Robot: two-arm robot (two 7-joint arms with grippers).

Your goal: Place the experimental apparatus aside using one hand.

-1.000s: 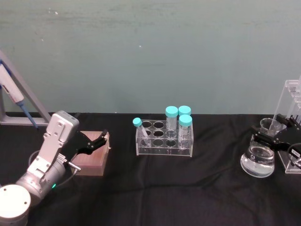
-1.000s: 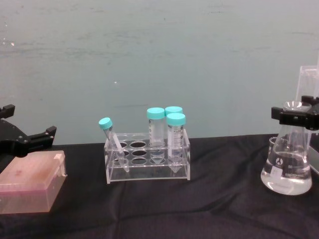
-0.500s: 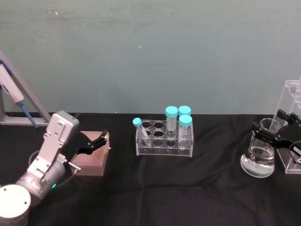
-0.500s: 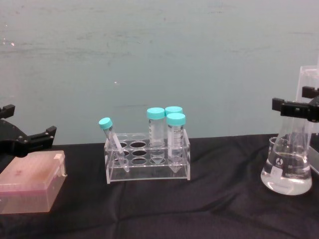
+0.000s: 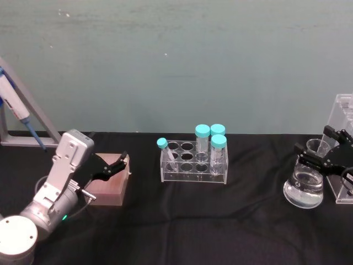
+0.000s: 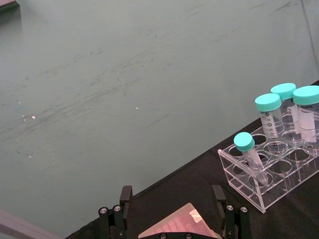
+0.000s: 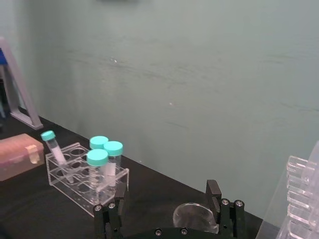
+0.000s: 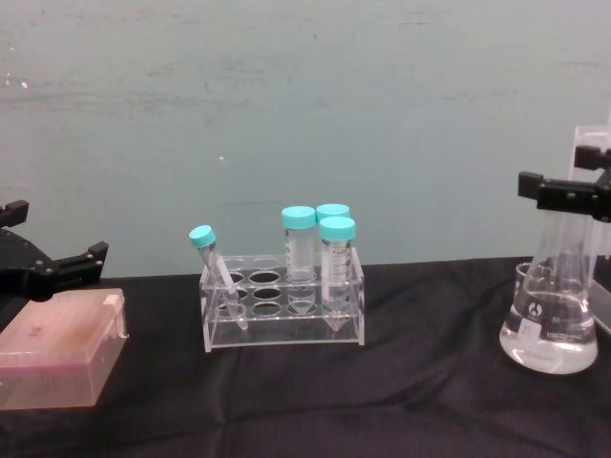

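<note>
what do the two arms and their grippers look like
The left gripper is a black two-finger claw on a light grey angled bracket, behind it a thick silver cylindrical wrist with a small green light and a thin cable. The right gripper is all black, with silver screws at the finger bases and a white label on its body.

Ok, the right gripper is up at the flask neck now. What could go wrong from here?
Three risks:
1. The right gripper is open around the top of the conical flask, which holds clear liquid. A skewed close could tip or spill it.
2. The small beaker and the acrylic pipette stand sit right beside the flask, so a sideways move may knock them.
3. The left gripper hovers open over the pink box; leave it parked.
</note>
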